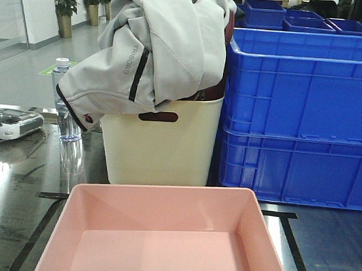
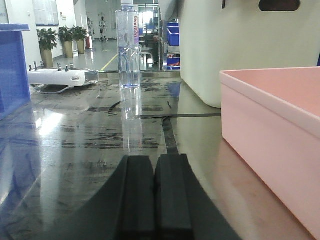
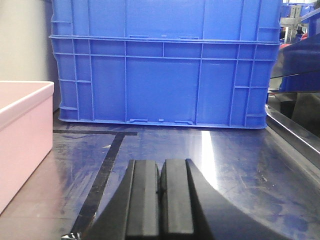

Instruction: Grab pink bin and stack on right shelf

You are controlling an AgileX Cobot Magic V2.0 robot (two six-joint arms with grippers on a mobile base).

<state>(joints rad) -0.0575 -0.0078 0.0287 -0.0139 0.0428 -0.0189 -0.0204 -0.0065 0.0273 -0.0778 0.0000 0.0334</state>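
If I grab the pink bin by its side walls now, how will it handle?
The pink bin looks empty, so probably light. Its smooth sloping walls may let pads slip; the thin rim seems safer. On the glossy steel shelf it will likely slide rather than tip.

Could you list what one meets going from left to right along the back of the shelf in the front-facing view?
White remote controller → clear water bottle → cream bin draped with a grey jacket → stacked blue crates. The pink bin sits nearer the camera, in front of the cream bin.
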